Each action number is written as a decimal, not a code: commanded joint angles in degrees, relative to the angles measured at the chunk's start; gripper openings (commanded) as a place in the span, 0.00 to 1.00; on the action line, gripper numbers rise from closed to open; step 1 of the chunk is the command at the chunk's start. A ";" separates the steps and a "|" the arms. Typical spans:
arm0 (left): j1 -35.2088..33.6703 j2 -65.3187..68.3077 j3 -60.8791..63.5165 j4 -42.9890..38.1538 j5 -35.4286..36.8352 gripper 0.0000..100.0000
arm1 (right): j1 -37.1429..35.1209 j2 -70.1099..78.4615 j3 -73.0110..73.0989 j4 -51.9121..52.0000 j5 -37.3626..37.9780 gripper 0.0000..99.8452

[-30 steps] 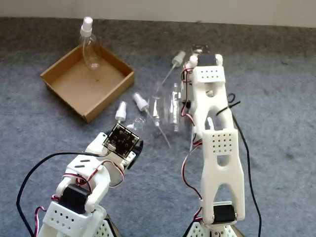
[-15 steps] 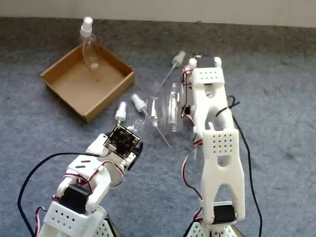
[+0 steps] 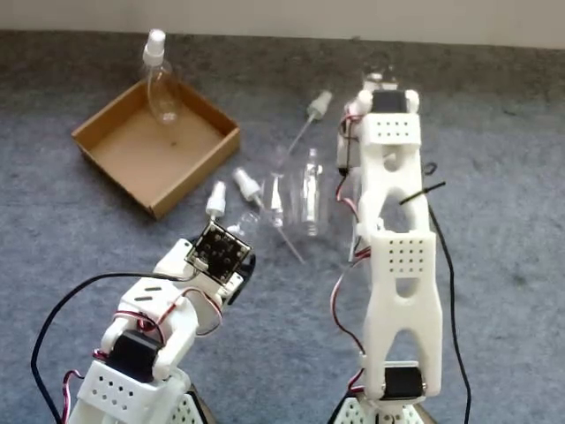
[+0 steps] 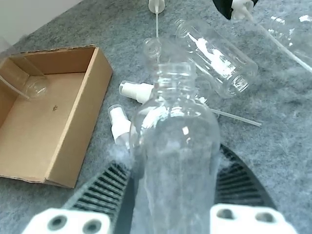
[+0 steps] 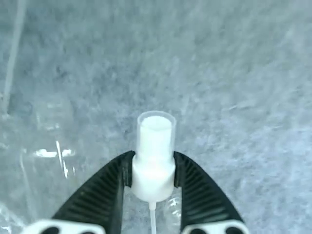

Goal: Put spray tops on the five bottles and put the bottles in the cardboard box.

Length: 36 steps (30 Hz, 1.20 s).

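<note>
My left gripper (image 4: 173,168) is shut on a clear bottle (image 4: 176,139) with an open neck, held near the table's front left (image 3: 231,240). My right gripper (image 5: 153,171) is shut on a white spray top (image 5: 155,151), out at the far side beyond two clear bottles (image 3: 309,190) that lie on the carpet. Three loose spray tops (image 3: 319,105) (image 3: 247,185) (image 3: 216,200) lie around those bottles. The cardboard box (image 3: 199,177) sits at the back left, and a capped bottle (image 3: 160,87) leans on its far wall.
Grey carpet covers the table. The right arm (image 3: 397,238) stretches along the right side of the lying bottles. A thin dip tube (image 3: 287,237) lies between the two arms. Open carpet lies to the far right and in front of the box.
The right arm has swung farther back and to the right, away from the lying bottles. One lying bottle shifted slightly. The left arm has kept still with its bottle.
</note>
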 commanded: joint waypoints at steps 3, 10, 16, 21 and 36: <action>-0.04 -0.75 -0.31 0.00 0.70 0.07 | 2.68 -11.74 -7.08 1.19 -0.35 0.02; 5.05 -0.75 3.82 -5.36 0.53 0.07 | 2.33 -29.49 -0.84 1.19 -0.35 0.02; 5.41 -0.75 9.19 -16.26 0.53 0.07 | 2.15 -45.58 9.89 1.19 -0.35 0.02; 5.58 -0.75 8.92 -17.93 0.70 0.07 | -1.10 -58.95 18.07 1.19 -0.26 0.02; 20.44 -0.75 9.45 -25.05 0.62 0.07 | -6.20 -82.33 30.37 0.75 -0.53 0.02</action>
